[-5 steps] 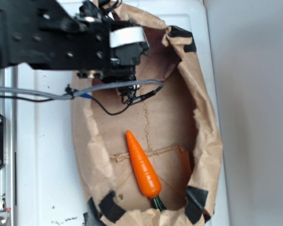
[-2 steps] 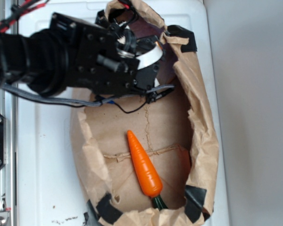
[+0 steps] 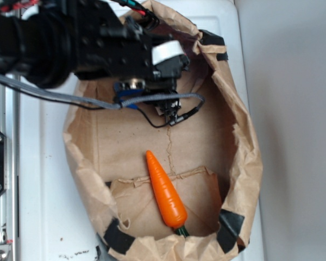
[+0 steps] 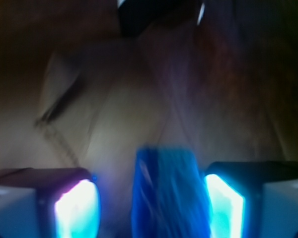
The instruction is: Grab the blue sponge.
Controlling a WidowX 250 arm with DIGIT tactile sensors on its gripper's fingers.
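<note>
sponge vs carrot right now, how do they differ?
Colour: the sponge is blue, the carrot orange with a dark green stem end.
Shape: the sponge is a blocky slab, the carrot a long taper.
Place: the sponge sits between the fingers of the gripper, with gaps on both sides; the carrot lies free, away from the arm.
Both are inside the paper bag.

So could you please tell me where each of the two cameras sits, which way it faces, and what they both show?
Exterior: mounted overhead, looking straight down into the brown paper bag on the white surface, with the orange carrot inside; the black arm and gripper show at upper left.
Wrist: on the gripper, looking along its fingers into the bag; both glowing fingers frame the blue sponge.
Shared: the bag's paper interior; the sponge is only a blue sliver from above.
</note>
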